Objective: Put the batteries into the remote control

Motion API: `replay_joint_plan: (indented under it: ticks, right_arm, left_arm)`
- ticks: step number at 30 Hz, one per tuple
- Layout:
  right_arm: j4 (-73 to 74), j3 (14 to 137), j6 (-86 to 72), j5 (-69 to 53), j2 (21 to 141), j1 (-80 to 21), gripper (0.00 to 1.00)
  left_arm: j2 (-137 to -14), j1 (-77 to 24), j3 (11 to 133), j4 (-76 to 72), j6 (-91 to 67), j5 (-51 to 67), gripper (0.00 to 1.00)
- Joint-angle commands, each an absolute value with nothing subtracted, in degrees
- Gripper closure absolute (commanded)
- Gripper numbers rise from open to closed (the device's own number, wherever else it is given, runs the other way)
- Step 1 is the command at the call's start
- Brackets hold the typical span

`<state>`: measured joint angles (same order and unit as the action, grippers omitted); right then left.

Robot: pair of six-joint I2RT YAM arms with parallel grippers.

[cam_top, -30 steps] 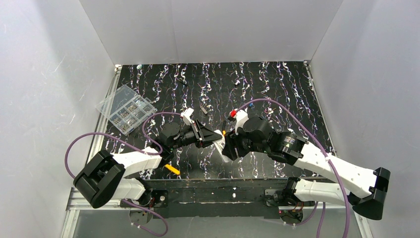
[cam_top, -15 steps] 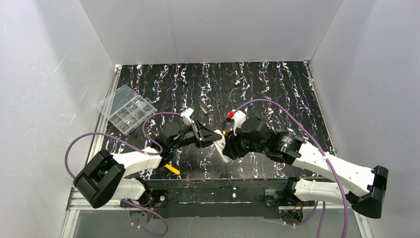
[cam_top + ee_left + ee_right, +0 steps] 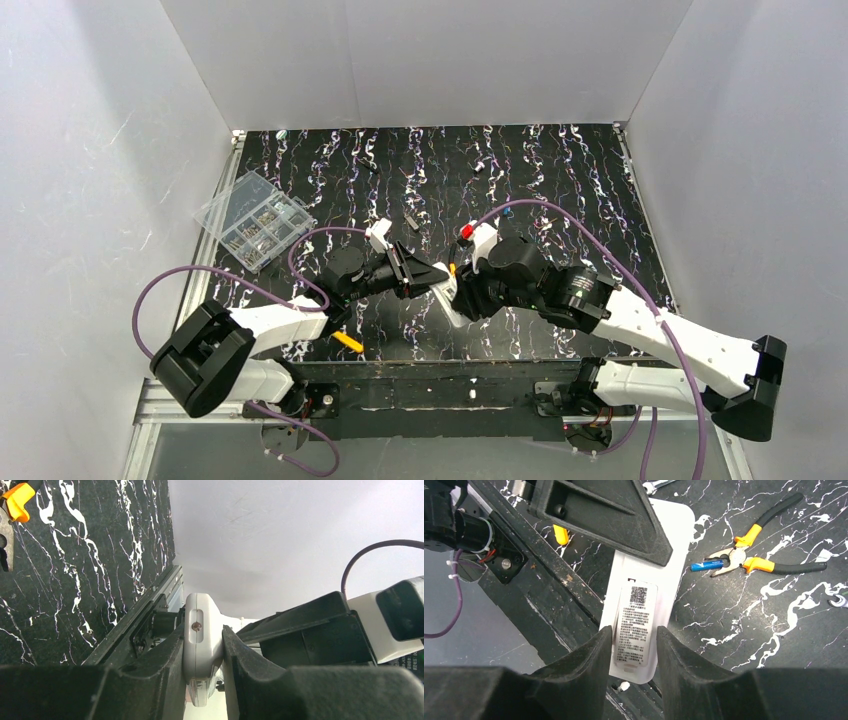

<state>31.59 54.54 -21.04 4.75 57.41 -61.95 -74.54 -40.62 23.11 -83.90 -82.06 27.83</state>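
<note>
Near the front edge, mid-table, the remote control [image 3: 201,630] is pinched tight in the left gripper [image 3: 202,645]. The right gripper [image 3: 633,632] is spread, fingers parked over the remote's labelled back. Just past that, one blue battery [image 3: 706,565] is laid against the pliers [image 3: 744,560]. A clear box [image 3: 255,220] is seen far left.

The left gripper [image 3: 202,647] clamps its 2 black fingers [image 3: 160,665] on the white remote control [image 3: 201,612], held edge-on, 1 screw [image 3: 196,626] showing. Left: black marbled table [image 3: 75,570], orange handle tip [image 3: 17,502]. Right: the other arm [image 3: 320,635].
</note>
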Motion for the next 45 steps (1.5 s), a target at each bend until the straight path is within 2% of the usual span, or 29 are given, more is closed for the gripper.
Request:
replay_joint_plan:
  ticks: [1, 17, 27, 33, 37, 45]
  right_arm:
    - [30.94, 57.54, -19.86, 6.02, 55.49, -62.4, 0.64]
    - [31.92, 58.29, -19.87, 6.39, 55.14, -62.41, 0.7]
    - [36.59, 60.32, -20.03, 5.59, 53.25, -62.4, 0.71]
    - [42.6, 62.88, -21.21, 16.37, 54.08, -61.76, 0.73]
    - [45.64, 64.03, -22.72, 22.77, 57.63, -57.1, 0.73]
    - [27.67, 50.81, -22.98, 8.91, 58.2, -36.52, 0.73]
  left_arm:
    - [-74.15, -40.82, 24.65, -88.25, -82.18, 30.12, 1.0]
    - [-75.03, -40.86, 24.95, -88.29, -82.35, 30.31, 1.0]
    - [-75.55, -40.84, 24.09, -88.3, -82.07, 29.9, 1.0]
    - [-75.31, -40.86, 23.85, -88.29, -82.09, 29.96, 1.0]
    - [-74.94, -40.82, 23.01, -88.25, -82.18, 29.97, 1.0]
    - [-73.68, -40.84, 21.98, -88.07, -82.16, 29.62, 1.0]
